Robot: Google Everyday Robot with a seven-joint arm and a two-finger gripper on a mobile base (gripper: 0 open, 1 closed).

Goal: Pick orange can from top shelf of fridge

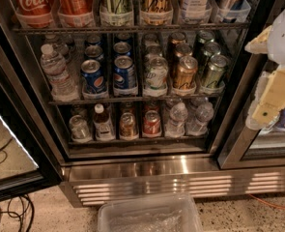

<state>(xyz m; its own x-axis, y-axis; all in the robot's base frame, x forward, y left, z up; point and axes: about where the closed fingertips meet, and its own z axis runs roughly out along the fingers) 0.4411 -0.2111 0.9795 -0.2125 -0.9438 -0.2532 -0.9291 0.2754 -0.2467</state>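
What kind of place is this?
Probably a break room or shop drinks corner: a drinks fridge with wire shelves of soda cans and water bottles, speckled floor below. The pincer hangs at the right, beside the fridge frame.

We see the orange can [156, 3], amber-gold with dark script, standing upright in a clear tray on the top shelf [132, 29] of the fridge [180, 175]. The gripper [273, 93] hangs well to its right.

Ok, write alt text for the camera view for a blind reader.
The orange can stands on the top shelf of the fridge among other tall cans. The gripper hangs at the right edge, below that shelf and apart from the can.
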